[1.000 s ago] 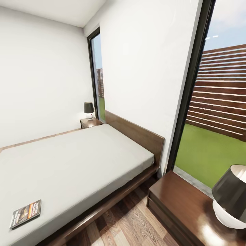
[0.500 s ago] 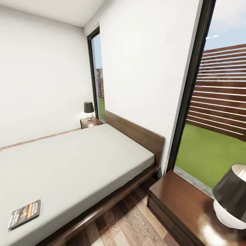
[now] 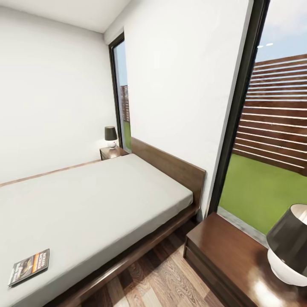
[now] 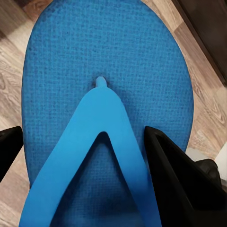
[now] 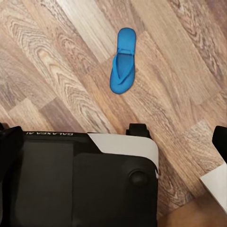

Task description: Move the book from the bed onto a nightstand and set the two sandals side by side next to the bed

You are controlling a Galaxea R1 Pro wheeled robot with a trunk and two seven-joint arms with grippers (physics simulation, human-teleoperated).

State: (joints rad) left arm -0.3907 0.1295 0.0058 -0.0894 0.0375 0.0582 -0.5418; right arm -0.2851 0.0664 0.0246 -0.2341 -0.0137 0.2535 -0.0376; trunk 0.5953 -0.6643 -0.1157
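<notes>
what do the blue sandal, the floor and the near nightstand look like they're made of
Sandal: likely foam or rubber, matte; its sole shows a fine woven-like texture.
Floor: wood planks with visible grain, slight sheen.
Near nightstand: dark reddish-brown wood, probably lacquered, since bright reflections show on its top.

Prob. home bedroom: bed (image 3: 98,200), nightstand (image 3: 230,256).
</notes>
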